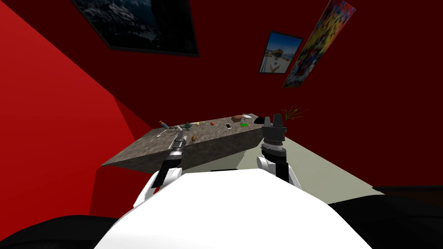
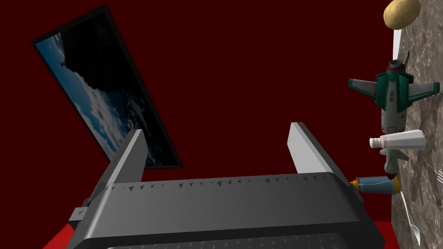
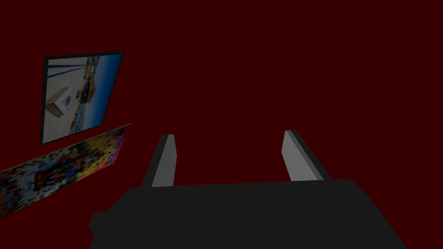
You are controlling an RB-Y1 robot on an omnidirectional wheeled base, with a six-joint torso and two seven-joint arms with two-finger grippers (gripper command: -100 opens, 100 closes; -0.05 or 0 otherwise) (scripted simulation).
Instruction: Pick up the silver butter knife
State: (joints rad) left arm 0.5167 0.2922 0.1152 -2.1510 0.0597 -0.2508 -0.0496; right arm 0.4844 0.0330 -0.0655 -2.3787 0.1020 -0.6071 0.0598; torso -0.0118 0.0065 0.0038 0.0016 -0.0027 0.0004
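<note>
Red walls are enclosing a cluttered stone-topped table. At its edge the left gripper is hovering wide open and aiming past a pale strip, seemingly the butter knife, which is lying between potato and toy plane. It should be tilting down to straddle the blade's narrow width. The right gripper is hanging open.
</note>
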